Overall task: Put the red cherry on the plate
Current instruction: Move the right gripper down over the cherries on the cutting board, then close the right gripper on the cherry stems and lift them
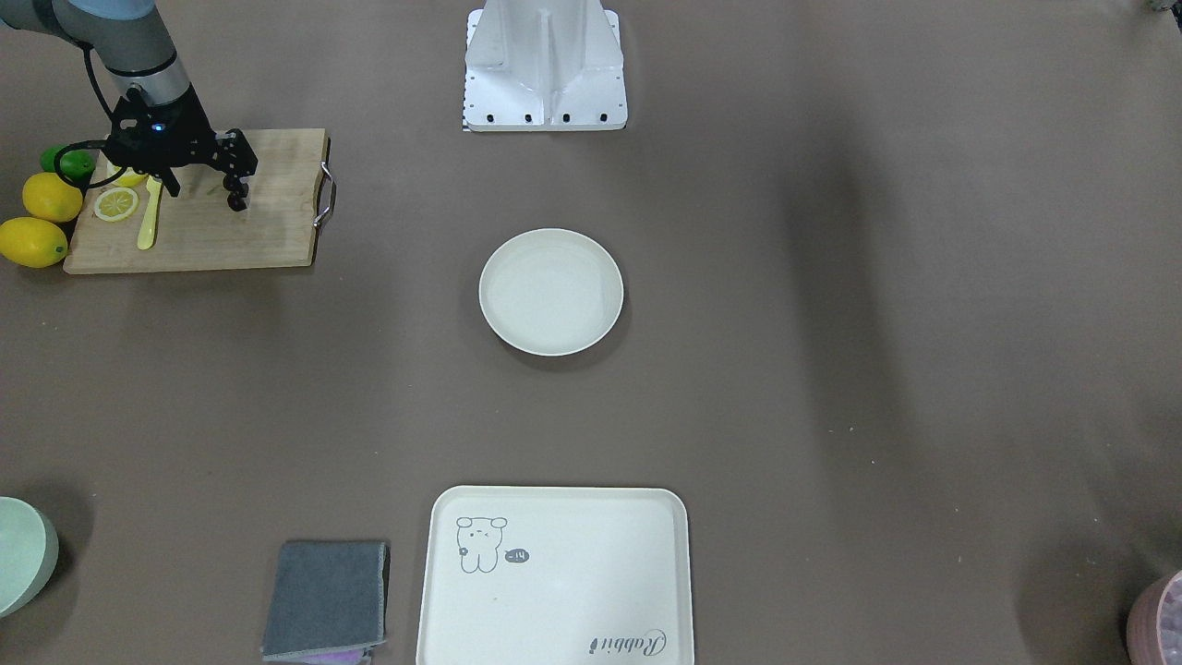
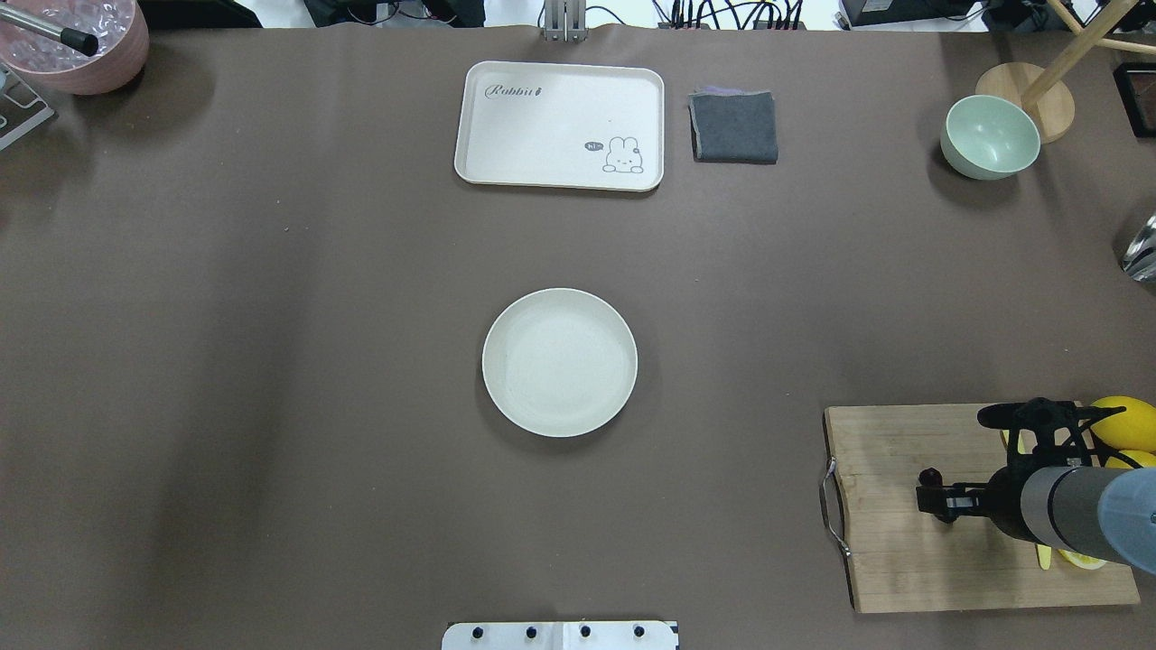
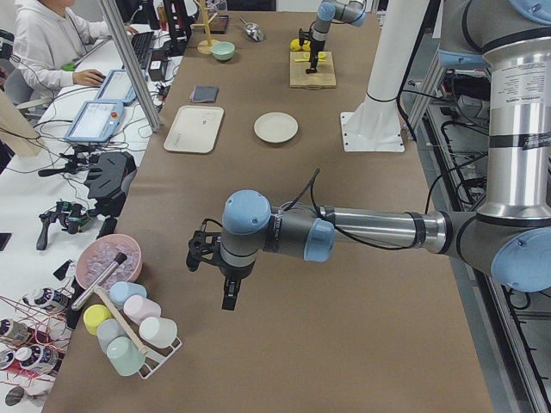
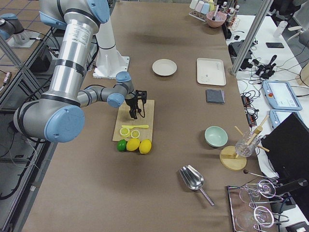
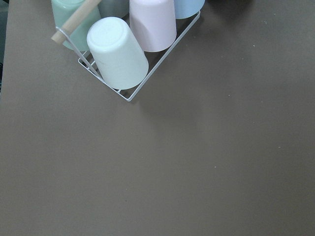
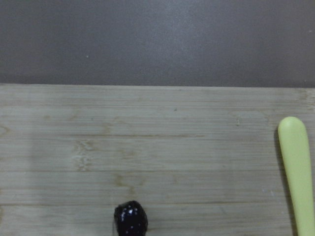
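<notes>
The red cherry point(image 1: 238, 198) is a tiny, near-black fruit lying at the fingertips of my right gripper point(image 1: 236, 181), on the wooden cutting board point(image 1: 231, 235). That gripper is still open, only starting to close. From overhead the cherry point(image 2: 927, 476) sits at the tip of the right gripper point(image 2: 932, 496). One dark cherry point(image 6: 131, 219) shows at the bottom edge of the right wrist view. The cream-white plate point(image 1: 551, 292) lies bare at the table's centre, far from the board. My left gripper point(image 3: 225, 291) hovers over the table's far end; I cannot tell whether it is open or shut.
On the board lie a lemon slice point(image 1: 116, 204) and a yellow knife point(image 1: 148, 220); lemons point(image 1: 35, 242) and a lime point(image 1: 74, 164) sit beside it. A bear tray point(image 1: 554, 577), grey cloth point(image 1: 325, 598), mint bowl point(image 2: 990, 137) and cup rack point(image 5: 118, 54) stand elsewhere.
</notes>
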### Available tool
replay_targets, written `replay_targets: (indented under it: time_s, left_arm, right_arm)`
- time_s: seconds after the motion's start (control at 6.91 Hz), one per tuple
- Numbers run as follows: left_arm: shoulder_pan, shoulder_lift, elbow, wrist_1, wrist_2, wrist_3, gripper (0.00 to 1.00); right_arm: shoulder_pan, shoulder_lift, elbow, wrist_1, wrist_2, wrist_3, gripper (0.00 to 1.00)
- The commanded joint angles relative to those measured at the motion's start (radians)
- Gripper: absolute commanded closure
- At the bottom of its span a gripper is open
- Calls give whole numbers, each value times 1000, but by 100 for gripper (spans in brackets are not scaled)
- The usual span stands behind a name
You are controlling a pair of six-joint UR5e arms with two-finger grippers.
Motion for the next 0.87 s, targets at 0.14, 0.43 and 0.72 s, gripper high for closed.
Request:
replay_targets:
  time_s: [0.14, 0.43, 0.72]
  left_arm:
    - [1, 0, -6, -1, 1, -6, 2]
    - [1, 0, -7, 0, 7, -12, 2]
    - [1, 0, -9, 0, 13, -12, 2]
  right_arm:
    - [-30, -3, -1, 2, -22, 37, 67]
    - [-47, -5, -1, 2, -40, 38, 100]
    - [-52, -5, 5, 2, -48, 38, 100]
